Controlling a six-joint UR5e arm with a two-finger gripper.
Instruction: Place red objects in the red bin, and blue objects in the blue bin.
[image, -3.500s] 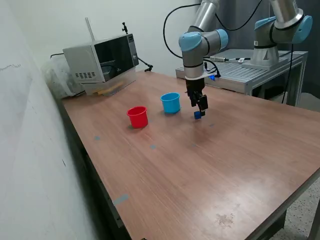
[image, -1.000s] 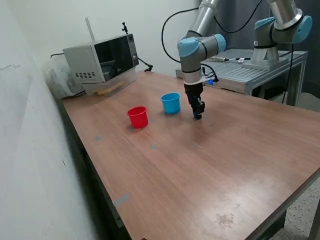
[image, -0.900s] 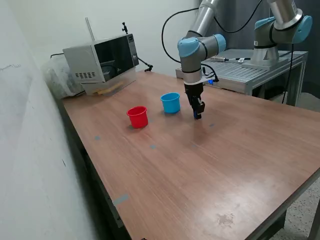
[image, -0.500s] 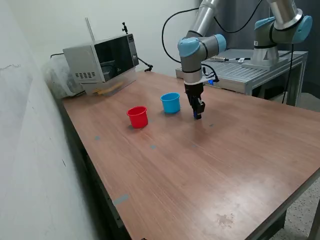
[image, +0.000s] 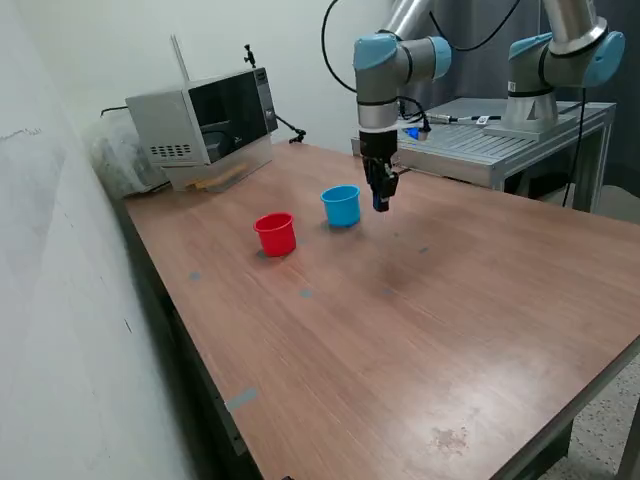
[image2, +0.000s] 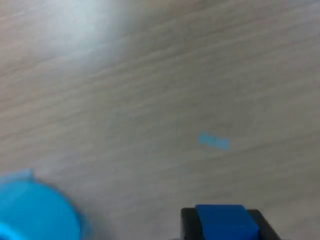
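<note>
We've got the gripper (image: 381, 205) hanging above the wooden table (image: 420, 330), just to the exterior view's right of the blue cup (image: 341, 205). Its jaws are clamped on a small dark blue cube (image2: 226, 222), which the wrist view shows sitting between the black fingers (image2: 188, 223) with the table well below. The red cup (image: 275, 233) stands a bit further to the exterior view's left, apart from the blue one. A microwave (image: 203, 118) sits at the far corner.
</note>
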